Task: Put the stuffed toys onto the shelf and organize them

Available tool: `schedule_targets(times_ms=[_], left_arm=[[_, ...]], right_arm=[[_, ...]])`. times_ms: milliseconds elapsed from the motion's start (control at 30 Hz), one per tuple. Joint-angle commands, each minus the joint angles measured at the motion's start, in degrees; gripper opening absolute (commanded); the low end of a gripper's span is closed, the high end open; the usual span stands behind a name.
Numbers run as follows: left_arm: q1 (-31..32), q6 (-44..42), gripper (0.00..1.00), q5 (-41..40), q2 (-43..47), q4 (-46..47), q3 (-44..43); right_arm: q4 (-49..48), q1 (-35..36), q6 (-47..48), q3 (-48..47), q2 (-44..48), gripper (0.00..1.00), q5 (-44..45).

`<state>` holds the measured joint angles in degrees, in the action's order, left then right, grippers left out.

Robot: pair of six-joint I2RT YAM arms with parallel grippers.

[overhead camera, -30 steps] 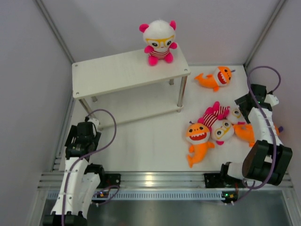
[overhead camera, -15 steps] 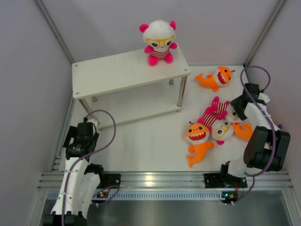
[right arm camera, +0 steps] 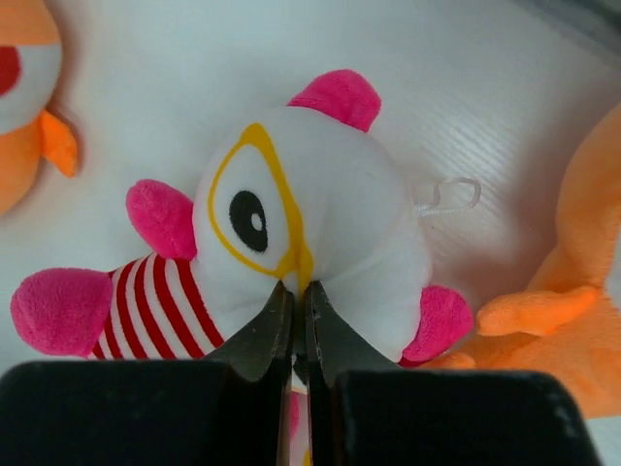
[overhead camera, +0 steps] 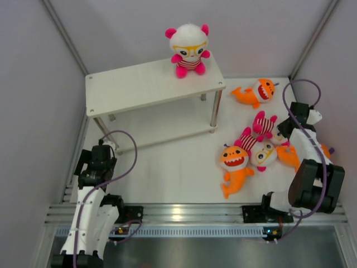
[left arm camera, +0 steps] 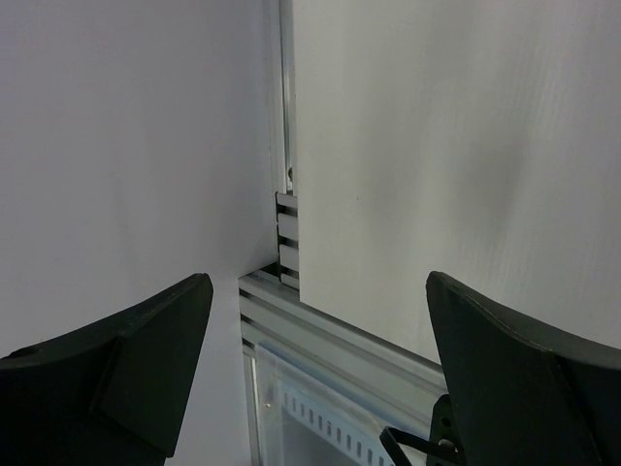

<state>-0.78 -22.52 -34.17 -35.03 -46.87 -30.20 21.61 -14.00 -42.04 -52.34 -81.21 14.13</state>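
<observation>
The white two-tier shelf [overhead camera: 139,86] stands at the back left, with one bear [overhead camera: 188,49] sitting on its top board. On the table at the right lie a shark [overhead camera: 255,92], a second shark [overhead camera: 235,164], a bear on its back [overhead camera: 262,154] and a third shark [overhead camera: 290,157] partly under my right arm. My right gripper [overhead camera: 280,134] [right arm camera: 298,291] is shut on the face of another bear [overhead camera: 265,124] [right arm camera: 310,214], pinching the fabric by its yellow glasses. By the left wall, far from the toys, my left gripper [overhead camera: 96,162] [left arm camera: 320,335] is open and holds nothing.
Grey walls close in the table on the left, back and right. An aluminium rail [overhead camera: 184,212] runs along the near edge. The right arm's cable [overhead camera: 290,92] loops above its own gripper. Bare table lies between the shelf and the toy pile.
My right gripper has gone from open to shut on the bear's face. That bear's body and pink legs have shifted toward the back. The left arm has not moved.
</observation>
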Motion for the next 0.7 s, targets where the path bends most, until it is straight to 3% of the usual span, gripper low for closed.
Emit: schedule_targets(times_ms=[0,167,300,433,667], left_arm=[[-0.28,-0.24,0.98,-1.25,0.22,0.03,0.66],[-0.19,0.02,0.98,-0.72,0.22,0.11,1.63],[-0.28,0.46,0.98,-0.28,-0.04,0.11,1.98],[-0.28,0.81,0.98,-1.42,-0.04,0.11,1.81],[-0.28,1.08,0.98,-2.48,0.84,0.03,2.51]], right_arm=[[-8.41,0.2,5.73,-0.13,8.69,0.0,4.85],[-15.18,0.55,14.78,-1.71,15.63,0.0,9.68],[-21.07,3.18,28.3,-4.61,20.21,0.0,14.94],[-33.09,11.86,41.49,-7.33,22.67,0.0,21.02],[-39.08,24.26,64.06,-21.39,21.01,0.0,19.53]])
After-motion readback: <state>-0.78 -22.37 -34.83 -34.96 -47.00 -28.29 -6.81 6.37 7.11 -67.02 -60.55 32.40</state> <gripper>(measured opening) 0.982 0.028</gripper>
